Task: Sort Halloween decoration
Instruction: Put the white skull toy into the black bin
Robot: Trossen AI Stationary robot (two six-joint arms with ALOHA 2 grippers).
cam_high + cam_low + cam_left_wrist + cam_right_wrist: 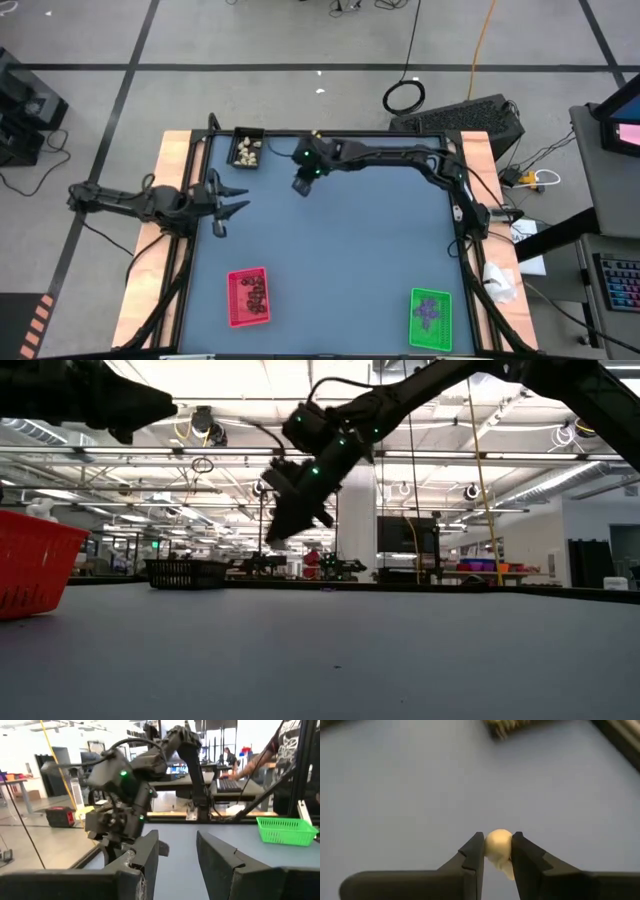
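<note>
Cream-white lump [498, 845] pinched between right gripper [498, 851] fingers, held in the air above the blue table [340, 260], near the black tray [247, 149] at the far edge. More cream lumps lie in that tray. Black lumps in red tray [248, 297], purple bits in green tray [431, 319]. Left gripper [222, 207] hovers at the table's left side, fingers spread, empty.

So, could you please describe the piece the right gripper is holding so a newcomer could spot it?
Start at the black tray at the table's far edge. Beside it hangs the right gripper, above the table. Pinched between its fingers is a round cream-white lump, the only piece outside a tray.
</note>
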